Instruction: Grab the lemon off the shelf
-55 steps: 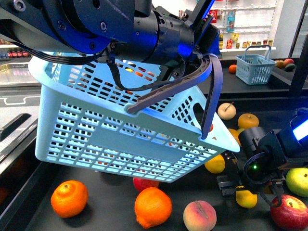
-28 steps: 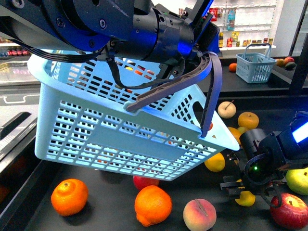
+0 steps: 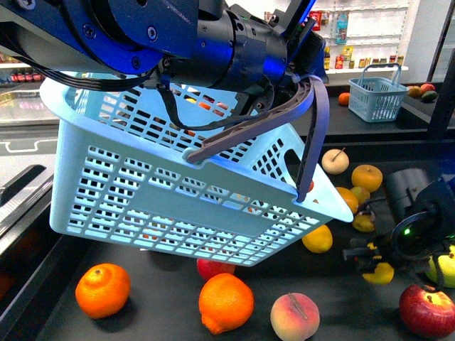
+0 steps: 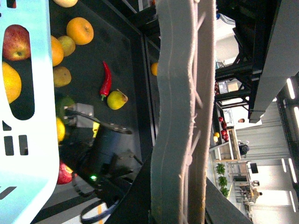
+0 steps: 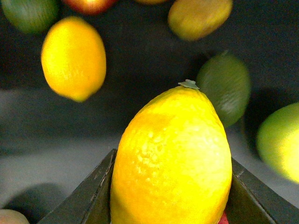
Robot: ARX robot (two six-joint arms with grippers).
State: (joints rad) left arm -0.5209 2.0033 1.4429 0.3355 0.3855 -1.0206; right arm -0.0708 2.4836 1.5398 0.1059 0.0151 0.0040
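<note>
One lemon (image 5: 170, 158) sits clamped in my right gripper (image 3: 371, 261); basket (image 3: 142, 192) hangs off left gripper (image 3: 304, 57), can't tell its closure.

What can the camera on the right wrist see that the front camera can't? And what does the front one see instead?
Only the right wrist view shows the lemon really close up. You can see its bumpy skin, a tiny green cap on its end, and the dark fingers of the right claw pressing on both sides.

Only the front view shows the big light blue basket up in the air, an orange, a peach and a small basket far behind.

Both views show the same lemon held in the right claw, with other fruit lying on the black shelf.
</note>
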